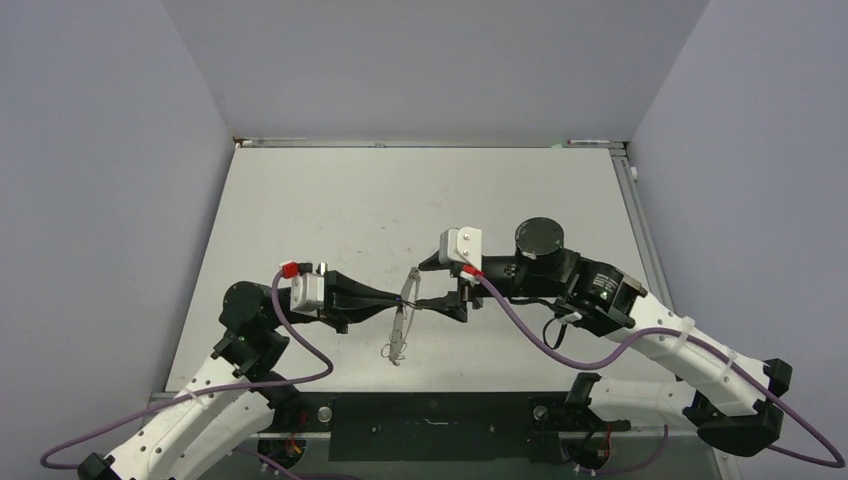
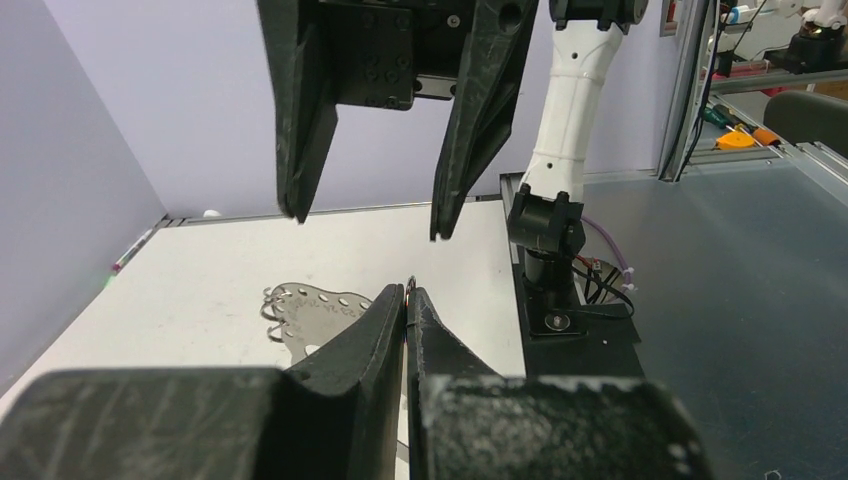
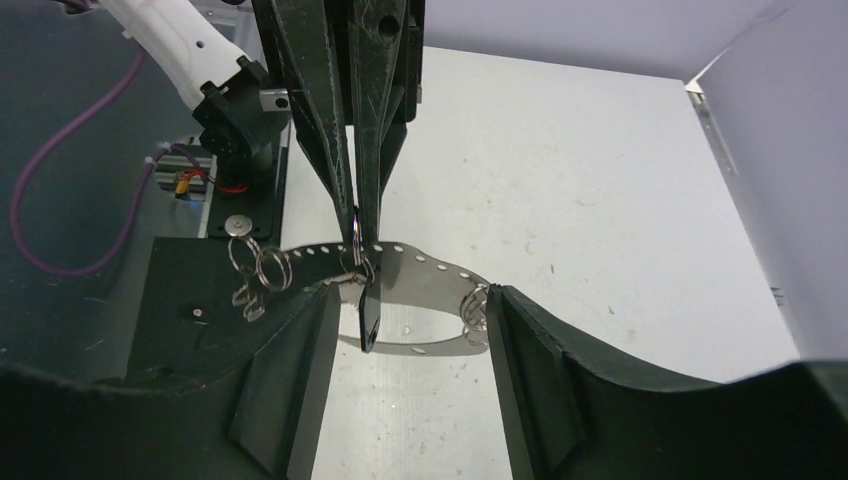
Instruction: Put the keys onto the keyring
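Observation:
The keyring (image 1: 402,325) is a silver hoop with small loops along its rim, hanging over the near middle of the table. My left gripper (image 1: 399,299) is shut on a small loop at its top, seen edge-on in the left wrist view (image 2: 408,292). In the right wrist view the left gripper's fingertips (image 3: 357,215) pinch that loop, and a black-headed key (image 3: 370,315) hangs below it in front of the hoop (image 3: 430,265). My right gripper (image 3: 412,300) is part open, one finger on each side of the key and part of the hoop, touching neither. It faces the left gripper (image 1: 396,298).
The white table (image 1: 400,200) is walled at the left, back and right. A black mounting plate (image 1: 430,410) with the arm bases runs along the near edge and shows in the right wrist view (image 3: 180,290). The hoop also shows in the left wrist view (image 2: 310,305).

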Controlling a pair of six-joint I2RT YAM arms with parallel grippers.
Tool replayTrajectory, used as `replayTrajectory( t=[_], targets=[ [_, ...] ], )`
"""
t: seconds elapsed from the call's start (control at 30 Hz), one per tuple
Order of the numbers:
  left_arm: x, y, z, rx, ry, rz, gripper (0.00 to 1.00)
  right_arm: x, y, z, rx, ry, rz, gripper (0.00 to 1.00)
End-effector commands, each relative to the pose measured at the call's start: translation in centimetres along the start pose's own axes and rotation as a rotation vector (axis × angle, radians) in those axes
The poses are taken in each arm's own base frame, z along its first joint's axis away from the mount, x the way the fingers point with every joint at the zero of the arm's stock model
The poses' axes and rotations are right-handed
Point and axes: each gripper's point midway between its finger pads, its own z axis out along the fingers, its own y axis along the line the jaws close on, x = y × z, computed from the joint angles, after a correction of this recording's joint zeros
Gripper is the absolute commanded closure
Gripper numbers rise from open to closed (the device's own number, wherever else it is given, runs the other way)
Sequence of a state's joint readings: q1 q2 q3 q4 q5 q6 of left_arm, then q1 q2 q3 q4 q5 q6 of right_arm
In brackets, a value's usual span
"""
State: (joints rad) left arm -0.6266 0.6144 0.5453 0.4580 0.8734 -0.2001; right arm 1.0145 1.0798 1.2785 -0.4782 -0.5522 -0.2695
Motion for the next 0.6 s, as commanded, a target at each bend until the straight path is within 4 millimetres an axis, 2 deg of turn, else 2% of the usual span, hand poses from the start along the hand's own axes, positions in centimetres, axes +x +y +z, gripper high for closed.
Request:
replayTrajectory(
  t=[0.0,0.13,0.2,0.3,0.43,0.57],
  targets=[
    [-1.9,0.5,0.1,-0.035,-0.046,0.056,1.0,-1.7,-1.4,-1.6,0.126,-0.124,-0.037,0.44],
    [-2.3,1.0,0.0,-0.07,-0.06,0.062,1.0,-0.5,-0.6,-1.7,0.133,-0.174,-0.013,0.45],
    [-2.3,1.1,-0.1,-0.081,-0.065,0.064,1.0,1.0,0.0,-1.2,0.121,-0.183,0.028,0.45],
    [-2.4,1.3,-0.1,-0.095,-0.069,0.065,1.0,1.9,0.2,-0.6,0.125,-0.224,0.076,0.45],
    [-2.3,1.8,-0.1,-0.115,-0.07,0.06,1.0,1.9,-0.9,-0.6,0.212,-0.302,0.112,0.46],
    [-2.4,2.2,-0.2,-0.141,-0.077,0.063,1.0,1.8,-0.6,-0.5,0.228,-0.354,0.113,0.47]
  ],
)
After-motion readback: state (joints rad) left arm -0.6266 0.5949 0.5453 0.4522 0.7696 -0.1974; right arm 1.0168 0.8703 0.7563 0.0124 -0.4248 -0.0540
